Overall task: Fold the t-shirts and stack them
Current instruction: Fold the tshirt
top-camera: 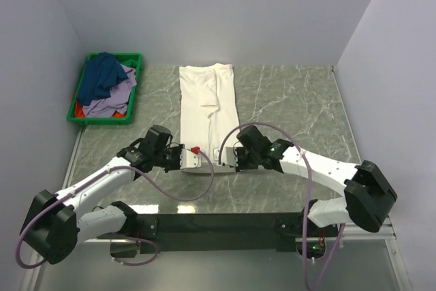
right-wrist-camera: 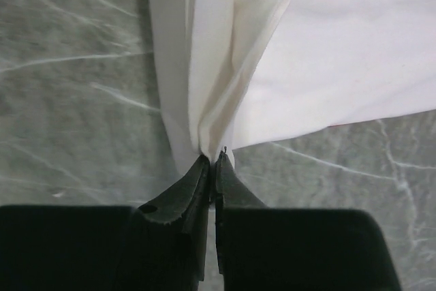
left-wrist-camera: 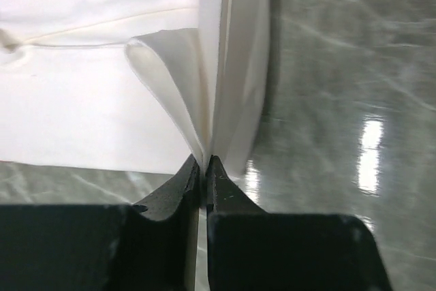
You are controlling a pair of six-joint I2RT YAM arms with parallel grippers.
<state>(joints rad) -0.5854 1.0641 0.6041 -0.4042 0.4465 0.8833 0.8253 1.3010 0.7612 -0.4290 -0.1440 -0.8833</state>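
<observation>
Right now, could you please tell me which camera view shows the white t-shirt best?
The top external view: it shows the whole white t-shirt, lying as a long narrow strip on the table. Each wrist view shows only a near corner of it, pinched in the shut left gripper or right gripper.

Green crate [top-camera: 95,120] — you will find it at the far-left corner of the table [top-camera: 293,100], its long side along the table's left edge. The table is grey-green marbled stone with a glossy top. Pale walls [top-camera: 204,11] rise from its far, left and right edges.
</observation>
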